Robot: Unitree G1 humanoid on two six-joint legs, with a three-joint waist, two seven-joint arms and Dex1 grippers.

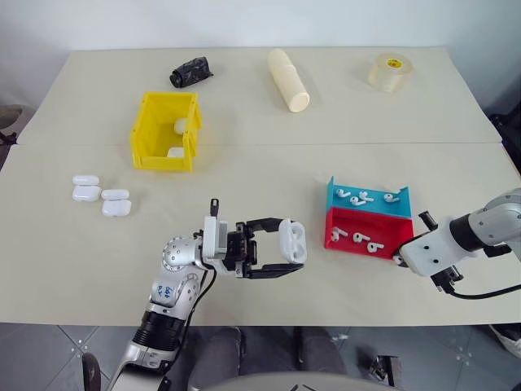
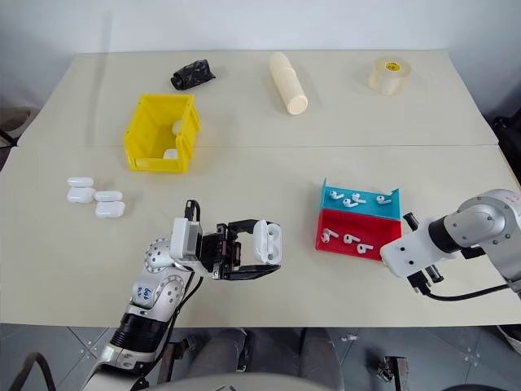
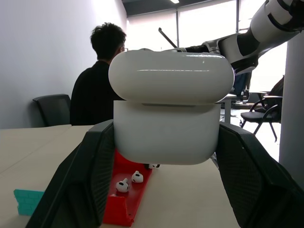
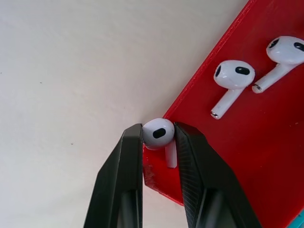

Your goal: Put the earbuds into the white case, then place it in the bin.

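We are holding the white case (image 1: 292, 241) in our left gripper (image 1: 277, 247), fingers clamped on its two sides, lid open, hovering above the table (image 1: 244, 122) in front of us so its mouth is facing toward the trays. Our right gripper (image 4: 159, 137) is pinching one earbud (image 4: 158, 133) by its head at the near corner of the red tray (image 4: 247, 142), fingers nearly closed around it; three more earbuds (image 4: 232, 78) are lying further in. The teal tray (image 1: 368, 197) is sitting touching the red one, also holding buds. We are judging the tray's raised lip the main snag on lifting. Bare tabletop is lying between tray and case. The bin (image 1: 167, 130) is standing well off to the left, with spare cases (image 1: 101, 195) near it.
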